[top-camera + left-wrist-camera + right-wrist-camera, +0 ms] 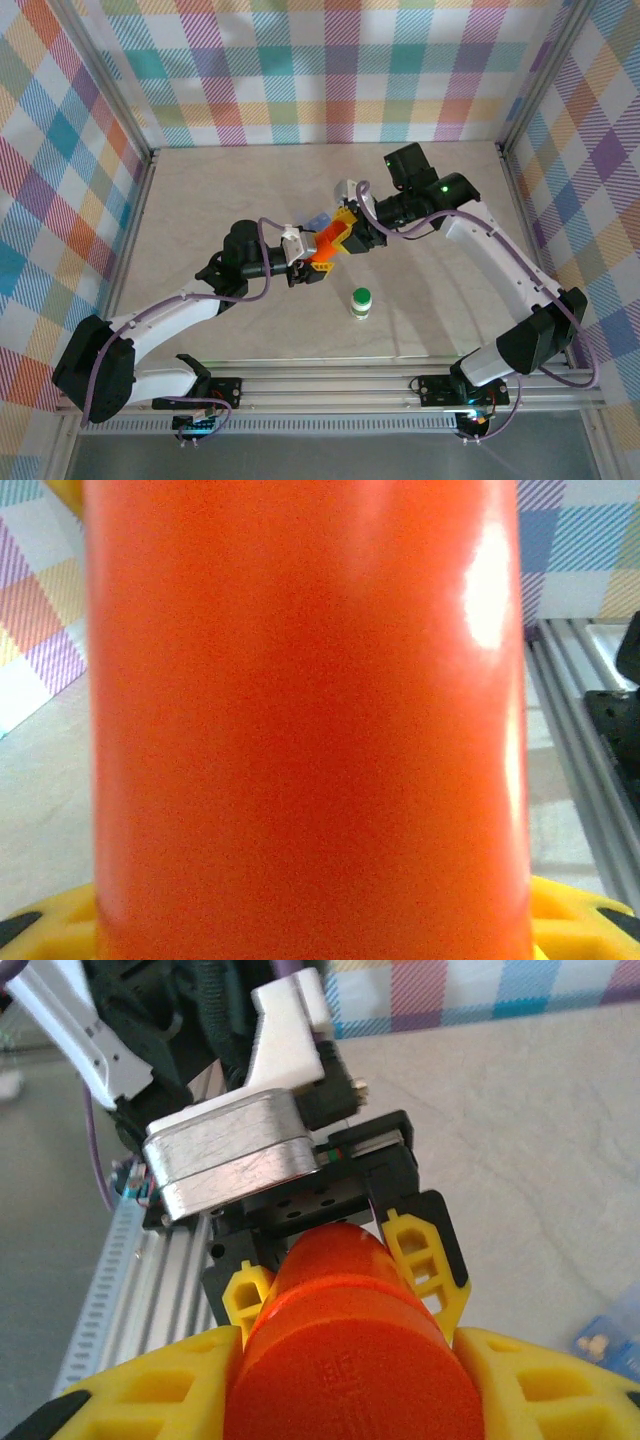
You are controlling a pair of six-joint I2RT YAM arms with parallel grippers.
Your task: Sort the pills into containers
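Observation:
An orange pill bottle [325, 248] hangs above the middle of the table, held between both arms. My left gripper [314, 266] is shut on the bottle's body, which fills the left wrist view as an orange wall [300, 720] with a yellow fingertip [575, 915] at the lower corner. My right gripper [346, 232] comes from the far side, and its yellow fingers [545, 1385] press both sides of the bottle's orange cap [350, 1370]. Beyond the cap, the left gripper's fingers [425, 1255] clamp the body. No loose pills are visible.
A small white bottle with a green cap [361, 302] stands upright on the table just in front of the grippers. A blue pill box lies behind the orange bottle. A pale object [347, 188] lies farther back. Checked walls enclose the table.

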